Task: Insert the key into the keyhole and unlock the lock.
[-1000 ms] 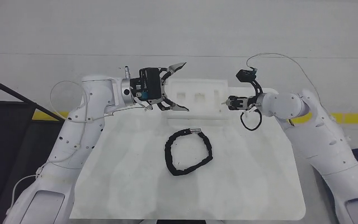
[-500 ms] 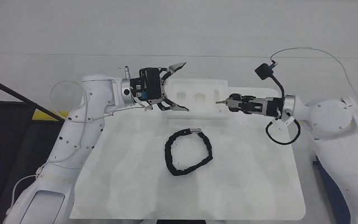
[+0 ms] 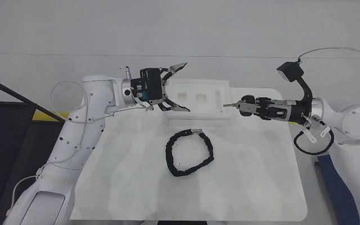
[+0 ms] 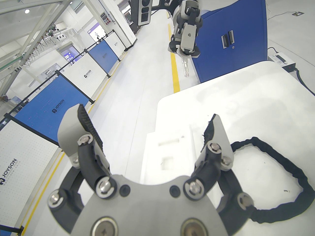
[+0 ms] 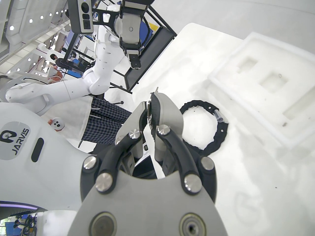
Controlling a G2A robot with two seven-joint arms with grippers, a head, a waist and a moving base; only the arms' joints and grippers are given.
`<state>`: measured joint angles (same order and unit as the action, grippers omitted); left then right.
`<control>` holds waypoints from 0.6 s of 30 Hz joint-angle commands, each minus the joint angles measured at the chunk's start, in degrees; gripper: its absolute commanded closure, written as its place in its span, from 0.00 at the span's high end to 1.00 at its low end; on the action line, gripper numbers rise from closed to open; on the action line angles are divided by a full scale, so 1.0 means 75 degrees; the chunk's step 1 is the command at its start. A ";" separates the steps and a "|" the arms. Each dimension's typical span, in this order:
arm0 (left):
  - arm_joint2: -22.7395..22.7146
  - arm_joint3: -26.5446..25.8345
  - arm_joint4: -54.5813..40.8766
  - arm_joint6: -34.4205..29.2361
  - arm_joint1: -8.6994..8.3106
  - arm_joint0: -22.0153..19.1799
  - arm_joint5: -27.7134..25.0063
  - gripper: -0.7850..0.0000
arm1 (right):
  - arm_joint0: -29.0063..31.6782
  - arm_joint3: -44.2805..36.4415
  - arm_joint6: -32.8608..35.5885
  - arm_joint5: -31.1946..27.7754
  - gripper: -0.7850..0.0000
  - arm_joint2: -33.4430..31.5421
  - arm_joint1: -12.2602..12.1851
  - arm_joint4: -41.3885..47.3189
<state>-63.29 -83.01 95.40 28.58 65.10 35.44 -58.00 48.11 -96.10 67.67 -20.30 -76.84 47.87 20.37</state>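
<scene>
The left claw (image 3: 185, 86) stands wide apart and holds nothing. In the top view it hangs in the upper middle of the frame, at the left end of a white foam tray with rectangular recesses (image 3: 214, 90). Whether its lower finger touches the foam cannot be told. In the left wrist view the same claw (image 4: 146, 114) frames the tray (image 4: 152, 153) between its ribbed pads. The right claw (image 3: 243, 104) is clamped together on a small silver metal key (image 3: 230, 104), right of centre in the top view, just beside the tray's right end, with the blade pointing toward the left of the frame. The black fabric-sleeved cable lock with a silver metal end (image 3: 169, 152) lies curled in a ring on the white tabletop (image 3: 253, 180) at the centre of the frame, well apart from both claws. The key's head is hidden between the pads, and in the right wrist view only a thin edge of the key (image 5: 149, 110) shows in the right claw (image 5: 150, 101). The keyhole is too small to make out. In the left wrist view a finger covers part of the lock's loop (image 4: 295, 173).
</scene>
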 commanded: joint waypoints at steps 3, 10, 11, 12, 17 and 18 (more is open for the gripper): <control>0.0000 0.0000 0.0000 0.0000 0.0000 0.0000 0.0000 1.00 | -0.0031 0.0071 -0.0026 0.0046 0.00 -0.0048 -0.0003 0.0130; 0.0000 0.0000 0.0000 0.0000 0.0000 0.0000 0.0000 1.00 | -0.0031 0.0071 -0.0026 0.0046 0.00 -0.0048 -0.0003 0.0130; 0.0000 0.0000 0.0000 0.0000 0.0000 0.0000 0.0000 1.00 | -0.0031 0.0071 -0.0026 0.0046 0.00 -0.0048 -0.0003 0.0130; 0.0003 -0.0008 -0.0002 -0.0028 0.0000 0.0023 0.0036 1.00 | -0.0031 0.0071 -0.0026 0.0046 0.00 -0.0048 -0.0003 0.0130; 0.0193 0.0103 -0.0038 -0.1099 -0.0041 0.0157 0.0000 1.00 | -0.0031 0.0071 -0.0026 0.0046 0.00 -0.0048 -0.0003 0.0130; 0.0332 0.0125 -0.0115 -0.1287 -0.0050 0.0160 0.0000 1.00 | -0.0031 0.0071 -0.0026 0.0046 0.00 -0.0048 -0.0003 0.0130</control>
<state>-61.78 -82.31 95.21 20.59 64.79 36.61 -58.02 47.87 -95.56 67.48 -19.96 -77.21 47.84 21.35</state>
